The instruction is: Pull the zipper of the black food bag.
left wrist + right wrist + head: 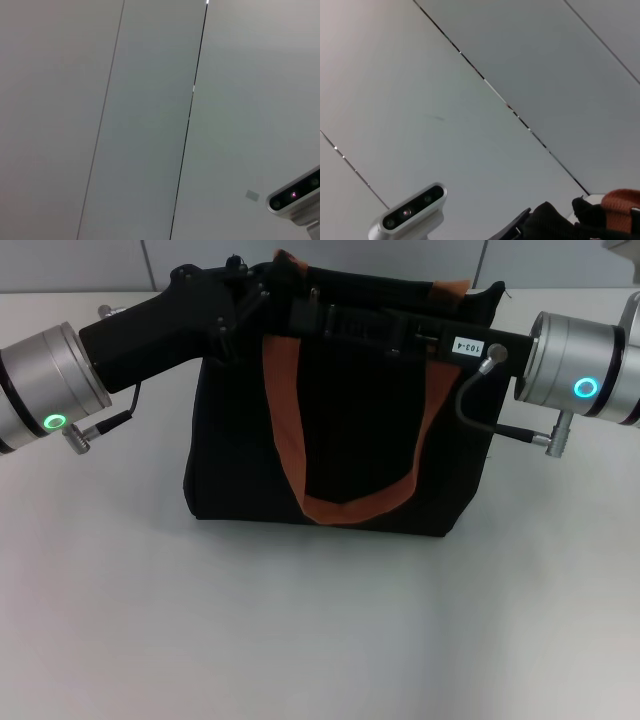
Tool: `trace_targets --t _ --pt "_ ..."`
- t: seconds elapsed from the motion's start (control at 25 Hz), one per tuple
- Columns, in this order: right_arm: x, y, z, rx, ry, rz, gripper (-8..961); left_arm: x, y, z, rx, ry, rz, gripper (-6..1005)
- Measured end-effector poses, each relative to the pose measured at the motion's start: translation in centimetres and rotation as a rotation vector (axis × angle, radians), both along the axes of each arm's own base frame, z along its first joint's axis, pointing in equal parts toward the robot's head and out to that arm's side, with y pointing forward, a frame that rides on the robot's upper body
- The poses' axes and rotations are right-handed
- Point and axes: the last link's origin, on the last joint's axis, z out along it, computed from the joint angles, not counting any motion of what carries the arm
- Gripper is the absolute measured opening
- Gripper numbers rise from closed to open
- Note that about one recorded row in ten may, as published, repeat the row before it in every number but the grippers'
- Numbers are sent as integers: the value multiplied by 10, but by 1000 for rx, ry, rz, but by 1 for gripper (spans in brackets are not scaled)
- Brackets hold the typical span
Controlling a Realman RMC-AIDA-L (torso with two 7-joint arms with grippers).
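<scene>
The black food bag (235, 455) stands upright on the white table in the head view, with an orange-brown handle (283, 410) hanging down its front. My left gripper (262, 285) reaches in from the left to the bag's top left corner. My right gripper (312, 312) reaches in from the right and lies along the bag's top edge, close to the left one. Both black grippers blend into the black fabric. The zipper is hidden behind them. The right wrist view shows a bit of black fabric (555, 222) and orange strap (620, 200).
The white table (300, 630) spreads in front of and beside the bag. Grey wall panels stand behind it and fill both wrist views. Each wrist view shows the other arm's silver camera (295, 196) (412, 210). A cable (475, 400) loops at the right wrist.
</scene>
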Motion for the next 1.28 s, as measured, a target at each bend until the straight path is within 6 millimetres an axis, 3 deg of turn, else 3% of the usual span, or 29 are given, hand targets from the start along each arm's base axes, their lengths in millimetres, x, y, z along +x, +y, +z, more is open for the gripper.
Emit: trace_targets --t 0.6,0.72,1.12,1.28 --pt "1 1 -2 -2 0 -17 767 1 0 1 9 1 -6 19" --pt "2 3 -2 4 -5 -30 556 1 0 0 9 1 -7 19" --pt "-3 7 -4 -7 -13 -27 304 1 1 1 11 -3 -7 19" --pt "-3 6 -4 -11 -9 -24 294 1 1 1 12 -4 -7 19"
